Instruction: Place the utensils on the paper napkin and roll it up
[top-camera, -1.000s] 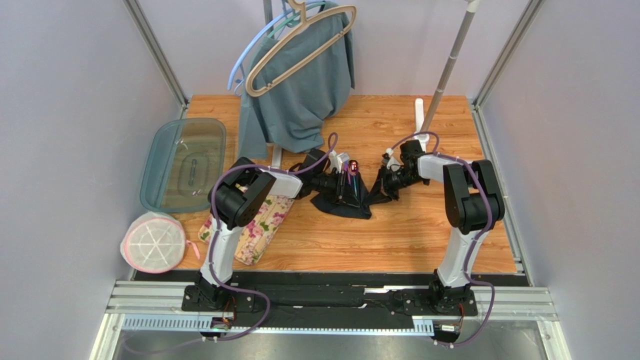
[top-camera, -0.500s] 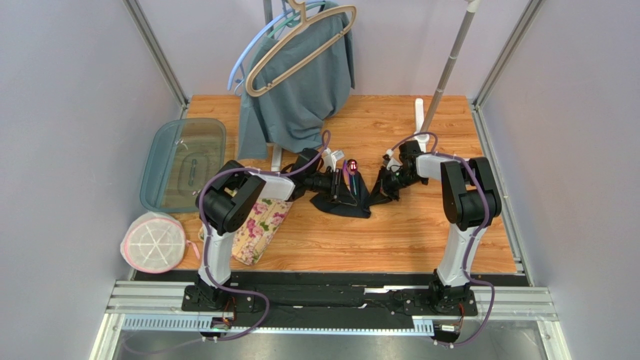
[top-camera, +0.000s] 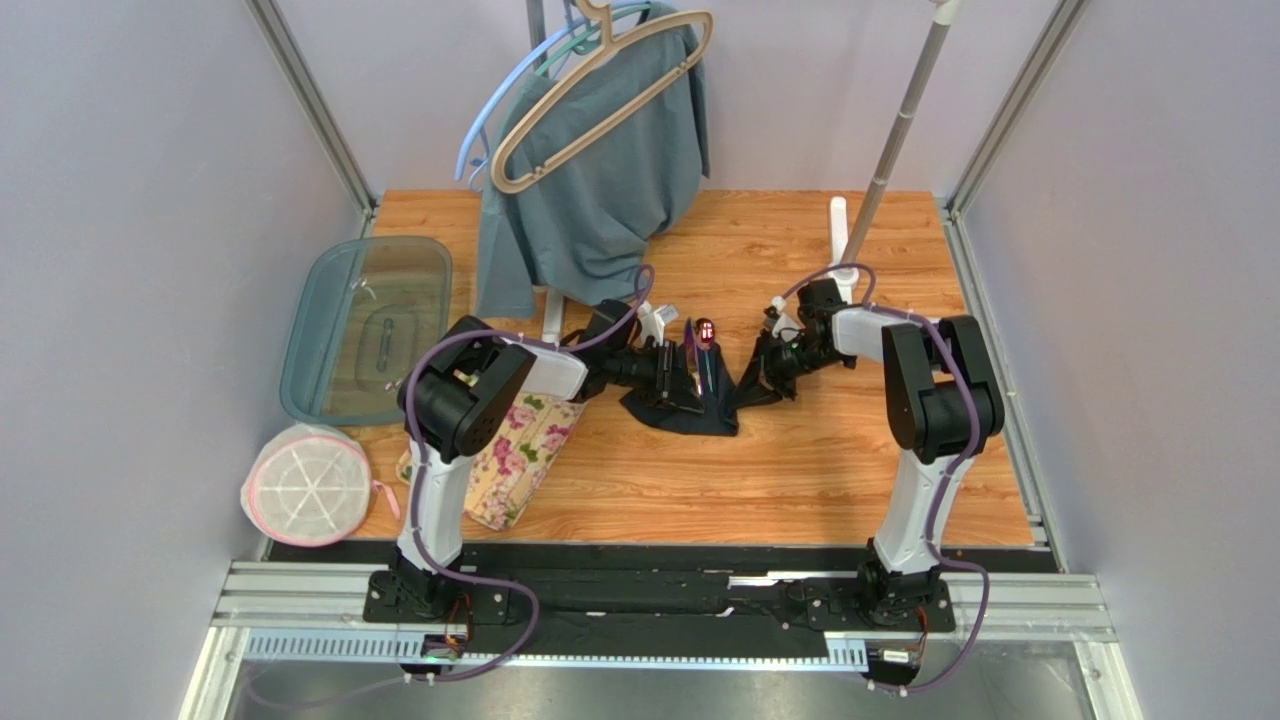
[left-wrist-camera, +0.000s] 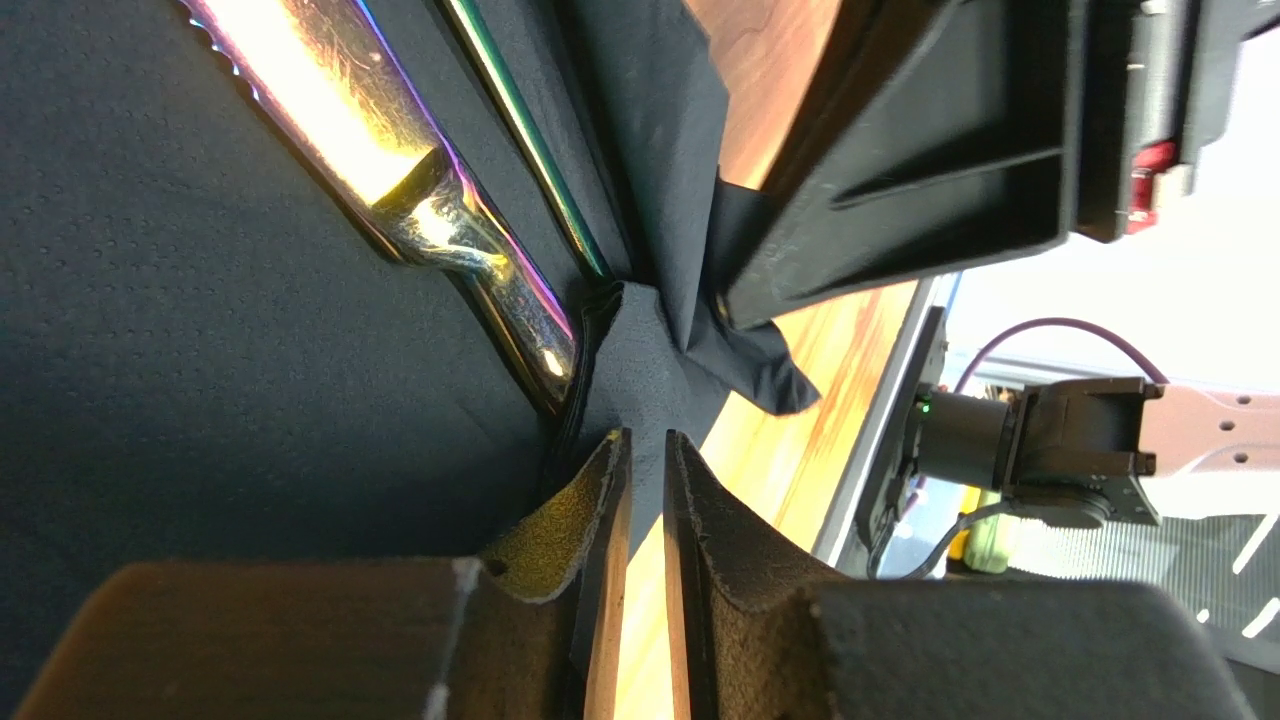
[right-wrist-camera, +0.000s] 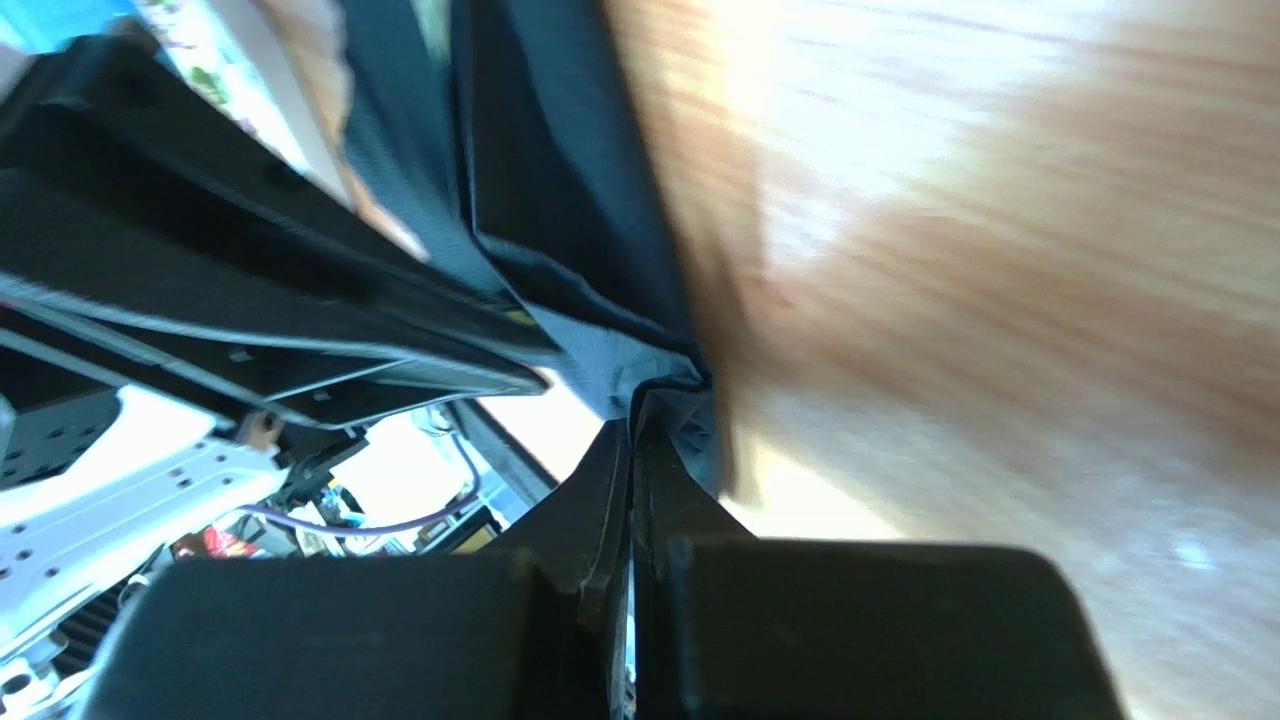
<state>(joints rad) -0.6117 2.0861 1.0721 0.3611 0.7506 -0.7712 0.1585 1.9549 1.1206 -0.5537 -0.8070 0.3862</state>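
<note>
The black paper napkin (top-camera: 703, 407) lies crumpled mid-table between both grippers. The iridescent utensils (top-camera: 693, 347) lie on it, partly wrapped by its raised sides. In the left wrist view the shiny utensil handles (left-wrist-camera: 451, 225) rest on the napkin (left-wrist-camera: 181, 345). My left gripper (top-camera: 666, 369) is at the napkin's left side, its fingertips (left-wrist-camera: 646, 443) nearly closed on a napkin fold. My right gripper (top-camera: 763, 369) is at the napkin's right side, shut (right-wrist-camera: 634, 435) on a bunched napkin corner (right-wrist-camera: 556, 195) just above the wood.
A floral mat (top-camera: 511, 450) lies under the left arm. A teal container (top-camera: 365, 327) and a round pink-rimmed mesh bag (top-camera: 307, 482) sit at the left edge. A grey-teal garment (top-camera: 601, 165) hangs at the back, and a slanted pole (top-camera: 899, 128) stands at the back right.
My left gripper has pulled back slightly to the left and rear with the napkin. The napkin is about as wide as before around the utensils. The right gripper has barely moved.
</note>
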